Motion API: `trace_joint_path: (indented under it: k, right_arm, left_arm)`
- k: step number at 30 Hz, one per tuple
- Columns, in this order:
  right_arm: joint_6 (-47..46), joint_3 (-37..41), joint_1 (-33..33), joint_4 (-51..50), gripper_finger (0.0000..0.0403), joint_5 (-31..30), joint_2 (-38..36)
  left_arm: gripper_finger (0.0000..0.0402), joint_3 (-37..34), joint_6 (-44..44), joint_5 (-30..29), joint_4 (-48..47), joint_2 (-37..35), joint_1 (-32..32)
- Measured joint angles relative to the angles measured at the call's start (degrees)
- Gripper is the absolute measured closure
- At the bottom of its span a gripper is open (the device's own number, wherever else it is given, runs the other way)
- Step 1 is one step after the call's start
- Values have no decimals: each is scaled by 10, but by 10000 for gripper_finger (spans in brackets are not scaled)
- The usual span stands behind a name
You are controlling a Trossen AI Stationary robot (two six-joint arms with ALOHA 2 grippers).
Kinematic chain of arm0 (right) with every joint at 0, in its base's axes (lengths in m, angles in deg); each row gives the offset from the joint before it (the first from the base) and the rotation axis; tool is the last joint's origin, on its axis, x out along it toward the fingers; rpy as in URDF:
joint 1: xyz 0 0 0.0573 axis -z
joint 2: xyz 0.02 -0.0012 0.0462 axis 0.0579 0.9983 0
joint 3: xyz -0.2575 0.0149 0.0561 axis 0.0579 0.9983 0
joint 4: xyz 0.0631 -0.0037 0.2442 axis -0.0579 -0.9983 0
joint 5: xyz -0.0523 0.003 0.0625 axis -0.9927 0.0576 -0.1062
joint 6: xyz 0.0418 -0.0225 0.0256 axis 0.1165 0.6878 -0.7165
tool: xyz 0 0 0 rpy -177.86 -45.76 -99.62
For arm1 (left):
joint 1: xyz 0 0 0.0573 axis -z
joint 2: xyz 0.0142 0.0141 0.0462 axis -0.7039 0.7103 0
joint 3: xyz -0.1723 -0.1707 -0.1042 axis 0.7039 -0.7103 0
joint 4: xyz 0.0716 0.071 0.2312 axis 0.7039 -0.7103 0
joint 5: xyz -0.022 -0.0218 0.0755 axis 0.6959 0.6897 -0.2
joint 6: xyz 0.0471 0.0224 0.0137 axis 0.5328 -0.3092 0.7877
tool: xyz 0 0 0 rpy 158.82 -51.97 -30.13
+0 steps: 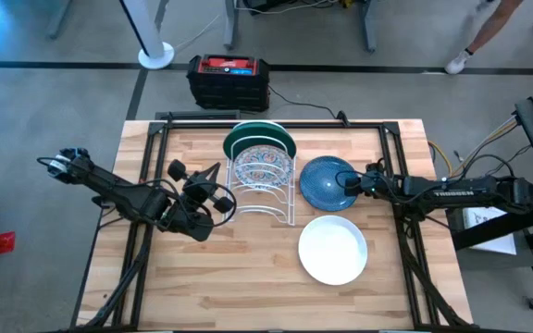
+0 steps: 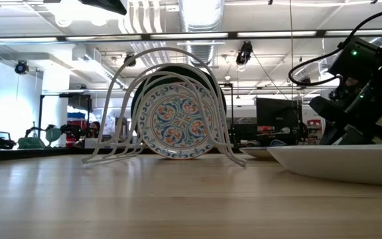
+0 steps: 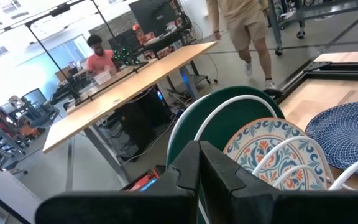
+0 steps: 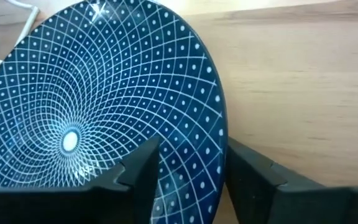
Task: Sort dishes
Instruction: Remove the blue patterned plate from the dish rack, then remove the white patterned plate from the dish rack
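A white wire rack (image 1: 268, 196) stands mid-table. The green dish (image 1: 259, 137) stands on edge in its far slot, and the floral dish (image 1: 264, 169) stands on edge in the slot in front of it. The blue dish (image 1: 325, 182) lies flat on the table right of the rack, and the plain white dish (image 1: 333, 249) lies flat nearer the front edge. My right gripper (image 4: 191, 168) is open at the blue dish's right rim (image 4: 219, 146), one finger over the dish's inside and one outside it. My left gripper (image 1: 226, 202) is shut, raised just left of the rack.
A black and red box (image 1: 228, 80) sits on the floor beyond the table's far edge. Bare wood lies at the front left (image 1: 202, 277). In the left wrist view, a person walks past and another sits at a desk in the room behind.
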Motion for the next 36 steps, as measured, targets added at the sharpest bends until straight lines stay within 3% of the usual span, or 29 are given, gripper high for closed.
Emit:
trace_joint_path:
  k: [6,14,19,26,32,36]
  right_arm:
    - [-9,-1,0,-13,210,10,-1]
    - [-20,-16,0,-58,195,43,-3]
    - [-31,-70,-1,-193,194,70,-2]
    - [-30,-170,-2,-370,188,42,-1]
    - [11,-225,-2,-387,183,42,-2]
    - [50,-268,-2,-394,186,42,-2]
  left_arm:
    - [401,0,0,3,0,0,0]
    - [401,0,-2,13,0,0,0]
    - [401,0,-4,13,0,0,0]
    - [401,0,-4,13,0,0,0]
    - [401,0,-4,15,0,0,0]
    - [401,0,-4,47,0,0,0]
